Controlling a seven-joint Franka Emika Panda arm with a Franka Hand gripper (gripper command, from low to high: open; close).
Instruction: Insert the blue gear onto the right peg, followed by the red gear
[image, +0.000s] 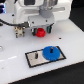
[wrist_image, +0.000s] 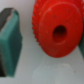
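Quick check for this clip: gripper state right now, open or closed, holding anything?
Gripper: open, holding nothing. In the wrist view the red gear lies on the white table, with a gap between it and the left finger pad.

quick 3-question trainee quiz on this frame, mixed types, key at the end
1. True or false: the blue gear already sits on the grey plate.
2. Which gear fills the wrist view? A) blue B) red C) neither
3. Fill in: in the exterior view, the gripper hangs over the ___ gear, which lies on the white table, off the plate.

Key: 1 true; 2 B; 3 red
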